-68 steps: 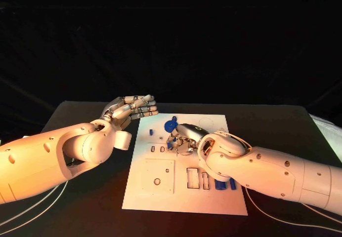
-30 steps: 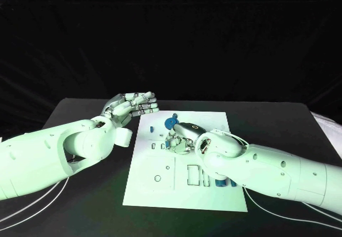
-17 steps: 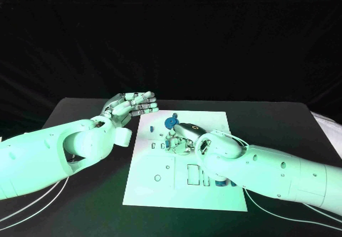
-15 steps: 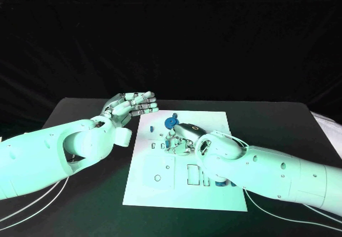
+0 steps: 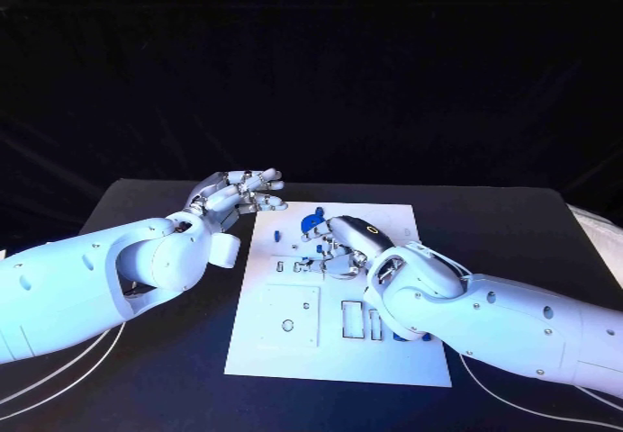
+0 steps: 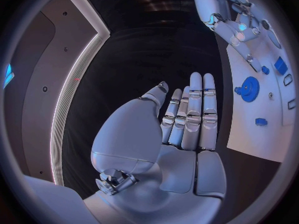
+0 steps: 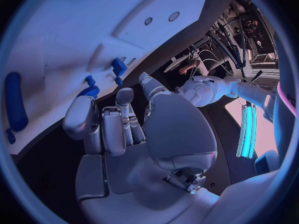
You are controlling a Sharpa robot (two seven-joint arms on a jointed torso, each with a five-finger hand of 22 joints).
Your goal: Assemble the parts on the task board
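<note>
The white task board (image 5: 302, 358) lies in the middle of the black table. A blue gear (image 5: 311, 221) sits near its far edge, and a small blue part (image 5: 302, 265) lies by the little slots. My right hand (image 5: 341, 243) hovers over the board beside the gear, fingers bent down, with nothing plainly between them. In the right wrist view the right hand (image 7: 124, 129) points at the board (image 7: 56, 30), with the gear's toothed edge (image 7: 92, 90) past a fingertip and a long blue part (image 7: 15, 102) off to one side. My left hand (image 5: 241, 193) is raised flat at the board's far left corner, holding nothing.
A raised square panel (image 5: 288, 315) and several rectangular slots (image 5: 350, 320) take up the board's near half. The left wrist view shows my flat left hand (image 6: 187, 129), the board (image 6: 274, 102), the blue gear (image 6: 249, 88) and three small blue parts (image 6: 261, 121).
My right hand has risen a little off the small slots and shifted toward the board's far side. The left hand has stayed where it was.
</note>
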